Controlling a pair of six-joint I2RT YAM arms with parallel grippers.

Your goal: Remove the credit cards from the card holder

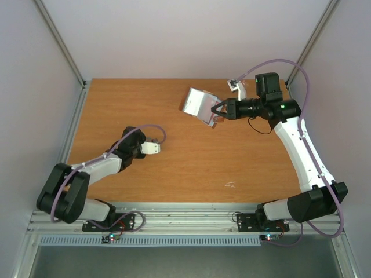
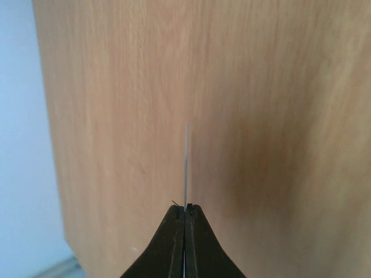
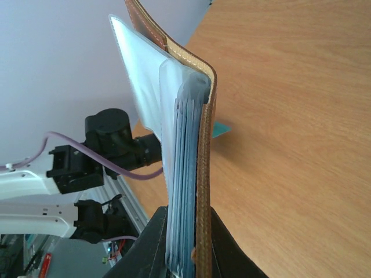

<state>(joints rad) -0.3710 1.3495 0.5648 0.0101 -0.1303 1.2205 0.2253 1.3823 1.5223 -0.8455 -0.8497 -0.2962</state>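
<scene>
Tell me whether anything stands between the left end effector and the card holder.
Nothing visible does: only table lies between the left end effector, shut on a thin card, and the card holder, gripped by the right end effector.

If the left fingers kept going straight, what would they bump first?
The table top: ahead of the left fingers and the thin card they pinch is bare table. Depth is unclear.

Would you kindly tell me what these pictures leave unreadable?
Left wrist: the card in the left hand shows edge-on only; its face is hidden.
Right wrist: the card holder in the right hand covers all but a teal corner; card count inside unclear.
</scene>
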